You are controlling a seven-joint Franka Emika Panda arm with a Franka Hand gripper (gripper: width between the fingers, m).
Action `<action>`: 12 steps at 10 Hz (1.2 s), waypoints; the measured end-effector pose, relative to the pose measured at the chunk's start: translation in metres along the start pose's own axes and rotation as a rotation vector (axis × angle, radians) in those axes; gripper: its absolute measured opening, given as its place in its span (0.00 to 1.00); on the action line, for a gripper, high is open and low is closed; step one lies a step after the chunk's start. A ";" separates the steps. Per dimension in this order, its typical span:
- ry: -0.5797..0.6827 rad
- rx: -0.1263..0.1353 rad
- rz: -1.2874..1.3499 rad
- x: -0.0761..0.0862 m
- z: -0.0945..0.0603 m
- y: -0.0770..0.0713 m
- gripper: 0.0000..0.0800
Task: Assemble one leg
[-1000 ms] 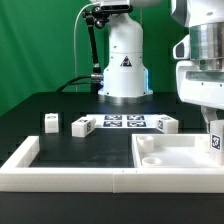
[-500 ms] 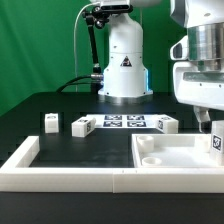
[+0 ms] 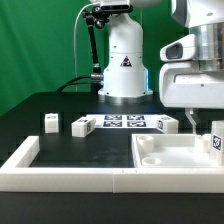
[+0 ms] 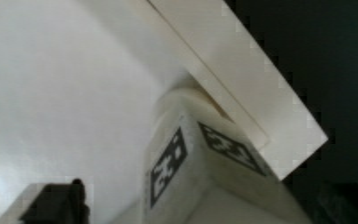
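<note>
In the exterior view, the small white plastic leg (image 3: 215, 141) with a black-and-white square tag stands upright at the large flat white panel's (image 3: 175, 152) three o'clock edge. The robot's white two-finger hand (image 3: 200, 122) hangs just above it, apart from it; whether it is open I cannot tell. Three look-alike posts (image 3: 82, 125) lie on the black counter (image 3: 70, 150) around the marker board (image 3: 124, 122).

In the wrist view, the leg (image 4: 211, 150) shows tags on two faces; dark fingertips (image 4: 55, 203) flank it without touching.

The leg (image 4: 202, 150) looks like smooth, faintly glossy white plastic carrying a matt black-and-white printed tag, the panel (image 3: 178, 155) at its 9 o'clock is similar smooth white plastic, and the table (image 3: 70, 150) is matt black.
</note>
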State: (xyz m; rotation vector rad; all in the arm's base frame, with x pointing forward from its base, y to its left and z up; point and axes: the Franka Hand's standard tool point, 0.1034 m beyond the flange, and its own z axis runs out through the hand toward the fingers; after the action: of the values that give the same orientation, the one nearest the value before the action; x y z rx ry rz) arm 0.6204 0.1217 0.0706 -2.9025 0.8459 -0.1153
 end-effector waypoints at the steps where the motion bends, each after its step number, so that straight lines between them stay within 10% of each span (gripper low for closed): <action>1: -0.001 0.000 -0.106 -0.001 0.001 0.000 0.81; 10: 0.014 -0.040 -0.671 0.007 -0.002 0.003 0.81; 12: 0.014 -0.040 -0.670 0.007 -0.002 0.003 0.68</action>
State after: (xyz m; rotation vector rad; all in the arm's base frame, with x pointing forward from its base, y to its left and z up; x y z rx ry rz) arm 0.6248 0.1147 0.0724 -3.0897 -0.1558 -0.1743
